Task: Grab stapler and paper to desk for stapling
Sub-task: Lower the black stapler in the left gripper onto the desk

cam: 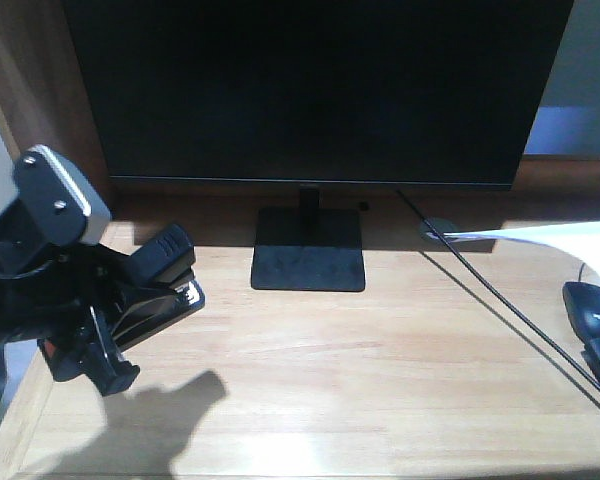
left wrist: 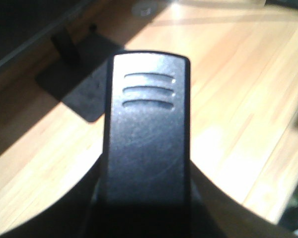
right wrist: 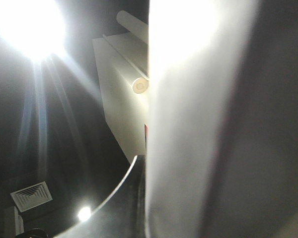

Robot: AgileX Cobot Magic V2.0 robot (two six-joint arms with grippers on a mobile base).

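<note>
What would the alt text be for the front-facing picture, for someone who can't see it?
At the left, the robot's left gripper holds a small black stapler above a light wooden desk. A dark monitor fills the back, and a white sheet of paper reaches in from the right, above a black mouse.

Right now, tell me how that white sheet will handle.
The paper probably flops: its free end seems to sag toward the desk. Likely light and thin, so it may flutter or crease; the right wrist view shows it bowing.
</note>
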